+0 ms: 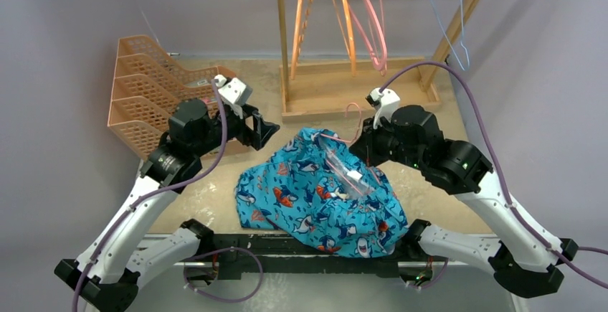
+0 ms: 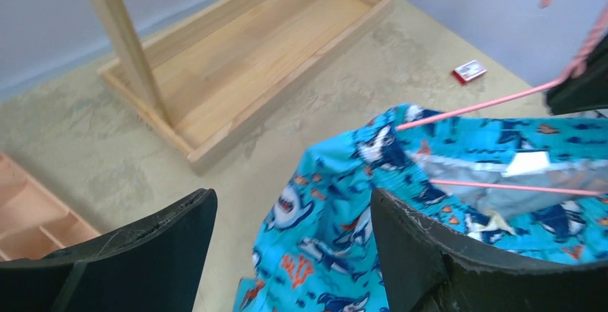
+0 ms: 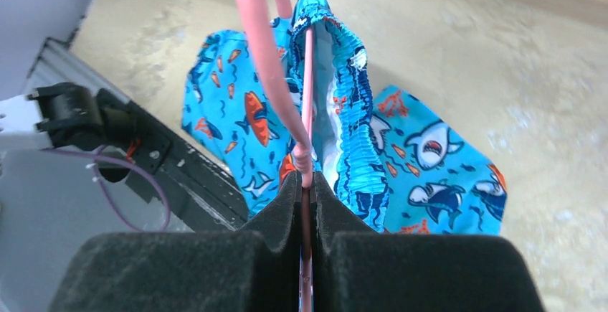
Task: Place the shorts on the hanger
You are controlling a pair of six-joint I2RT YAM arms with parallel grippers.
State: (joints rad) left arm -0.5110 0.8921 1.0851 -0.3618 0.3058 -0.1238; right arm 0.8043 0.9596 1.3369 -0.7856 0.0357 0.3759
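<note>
Right gripper (image 3: 307, 184): jaws clamped flat on the thin wire of the pink hanger (image 3: 267, 68), one pad on either side, at the spot where its two wires twist together. Just ahead of these fingertips one hanger arm runs into the elastic waistband of the shorts (image 3: 358, 147), and pale lining shows in the opening. The shorts hang bunched above the table (image 1: 208, 204), below and in front of this gripper. The waistband end is raised toward it and the rest of the fabric hangs down toward the near table edge. Left gripper (image 2: 292, 226): jaws wide apart, gripping nothing and clear of the fabric. The shorts show below through the gap, and the waistband edge lies just beyond one finger (image 2: 430, 254). Two pink hanger wires cross the fabric further out from that finger. Ahead of the left fingertips a wooden rack base (image 2: 251, 61) stands on the table, and a small red-and-white card (image 2: 469, 72) lies well past the shorts. Stacked orange trays (image 1: 143, 82) sit on the outer side of the left gripper.
</note>
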